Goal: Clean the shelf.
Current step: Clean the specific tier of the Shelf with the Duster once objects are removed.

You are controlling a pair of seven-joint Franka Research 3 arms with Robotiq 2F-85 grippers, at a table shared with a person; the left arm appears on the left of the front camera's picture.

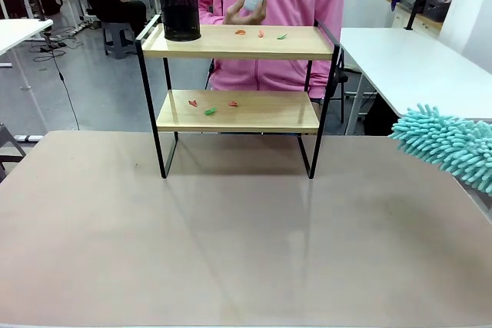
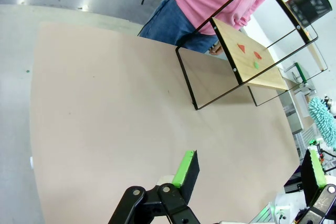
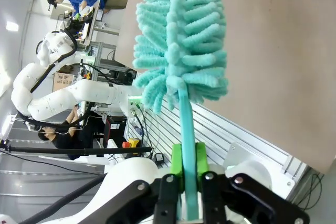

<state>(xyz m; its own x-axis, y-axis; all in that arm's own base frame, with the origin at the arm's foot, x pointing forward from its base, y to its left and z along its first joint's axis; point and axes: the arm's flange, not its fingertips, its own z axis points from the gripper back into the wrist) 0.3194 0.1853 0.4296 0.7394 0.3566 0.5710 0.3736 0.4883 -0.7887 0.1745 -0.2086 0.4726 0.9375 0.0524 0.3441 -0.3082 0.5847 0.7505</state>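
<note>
Right gripper [image 3: 188, 156] clamping duster [image 3: 181, 40], left gripper [image 2: 249, 169] spread, shelf [image 1: 307, 40] littered

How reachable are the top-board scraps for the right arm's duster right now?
Probably yes: the right gripper holds the duster right of the shelf; the scraps lie uncovered, and the black mesh cup stands at the far end.

The right tool [image 3: 188, 163] grips the teal duster [image 3: 181, 40] by its handle, apparently above the table [image 3: 283, 51].

One shelf [image 1: 207, 45]; six small scraps [image 1: 241, 32], three per board; one black mesh cup [image 1: 178, 11]; one teal duster [image 1: 446, 142].
</note>
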